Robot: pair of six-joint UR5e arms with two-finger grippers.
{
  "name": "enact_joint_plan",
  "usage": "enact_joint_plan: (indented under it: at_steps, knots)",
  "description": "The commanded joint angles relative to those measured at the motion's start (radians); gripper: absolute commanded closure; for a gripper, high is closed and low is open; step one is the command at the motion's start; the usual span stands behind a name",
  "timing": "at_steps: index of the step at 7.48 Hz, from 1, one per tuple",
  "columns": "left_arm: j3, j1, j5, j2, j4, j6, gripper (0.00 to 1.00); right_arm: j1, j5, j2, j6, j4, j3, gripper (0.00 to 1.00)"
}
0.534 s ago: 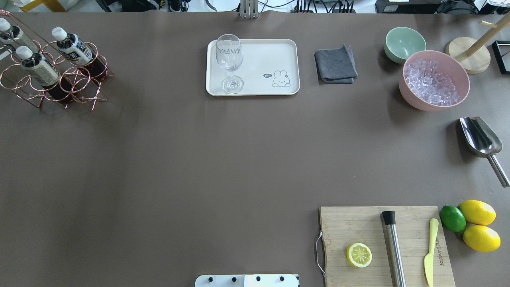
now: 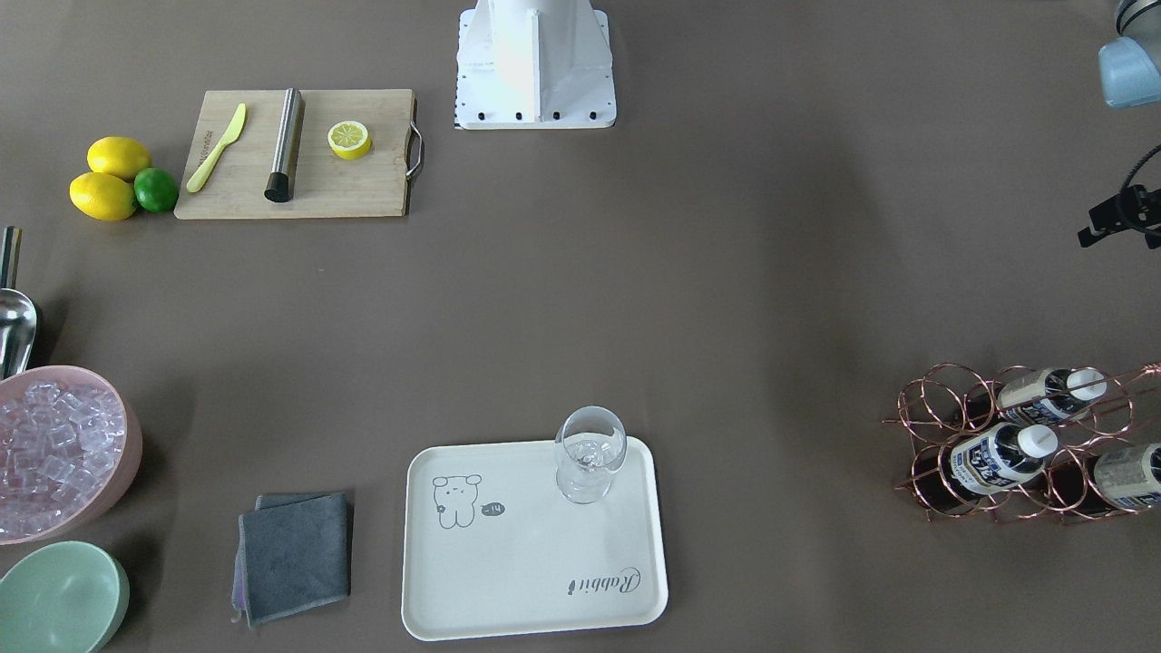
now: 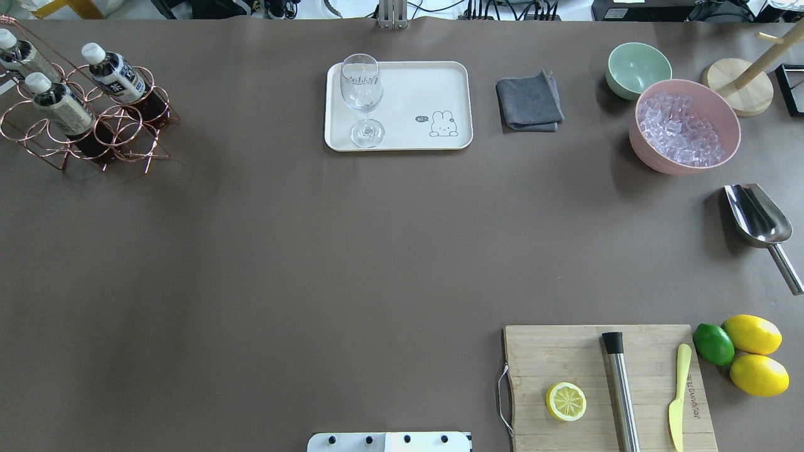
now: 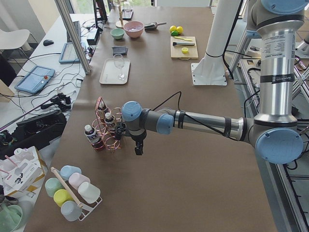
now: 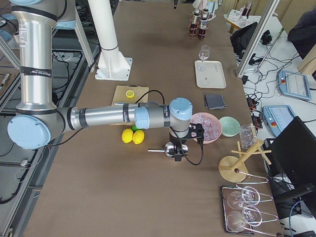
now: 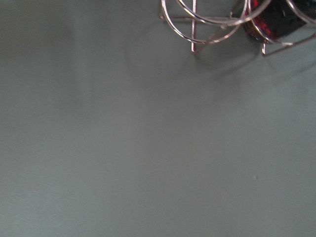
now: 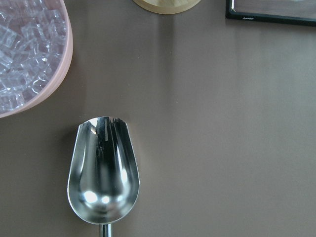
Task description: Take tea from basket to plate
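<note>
Tea at the table's far left corner: the tea (image 3: 116, 75) stands cap up in a ring of the copper wire basket (image 3: 119, 135), with two alike bottles (image 3: 59, 107) in rings beside it. My left gripper (image 4: 138, 149) hangs over the brown table (image 3: 314, 251) just beside the basket, on its near side, apart from the bottles. My wrist camera catches only the rack's wire feet and one dark bottle base at the frame's top edge. That gripper stands wide open. The cream plate (image 3: 408, 94) lies well apart along the table's far edge, with a wine glass (image 3: 361, 81) upright on it. My right gripper (image 5: 177, 158) hovers over the steel scoop (image 7: 103, 173) near the pink bowl (image 7: 66, 54) of ice; its spread cannot be told.
</note>
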Motion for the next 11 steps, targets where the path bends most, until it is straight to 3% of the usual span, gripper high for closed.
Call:
enact_joint_plan:
  at_steps: [1, 4, 7, 9, 10, 11]
  knots:
    - [0.030, 0.135, 0.014, -0.032, -0.001, -0.016, 0.02, 0.000, 0.000, -0.001, 0.001, 0.002, 0.003, 0.00]
    - [0.100, -0.012, 0.060, -0.049, 0.005, -0.034, 0.02, 0.000, 0.004, 0.002, -0.001, 0.000, 0.029, 0.00]
    - [0.119, -0.067, 0.059, -0.072, 0.068, -0.229, 0.02, 0.000, 0.007, 0.004, -0.002, 0.000, 0.050, 0.00]
    - [0.038, -0.184, 0.019, -0.122, 0.293, -0.243, 0.02, 0.000, 0.005, 0.010, -0.004, -0.002, 0.062, 0.00]
    - [-0.020, -0.239, -0.034, -0.162, 0.397, -0.346, 0.02, 0.000, 0.007, 0.008, -0.002, -0.002, 0.070, 0.00]
    - [-0.093, -0.233, -0.030, -0.188, 0.468, -0.540, 0.02, 0.000, 0.005, 0.011, 0.005, -0.005, 0.069, 0.00]
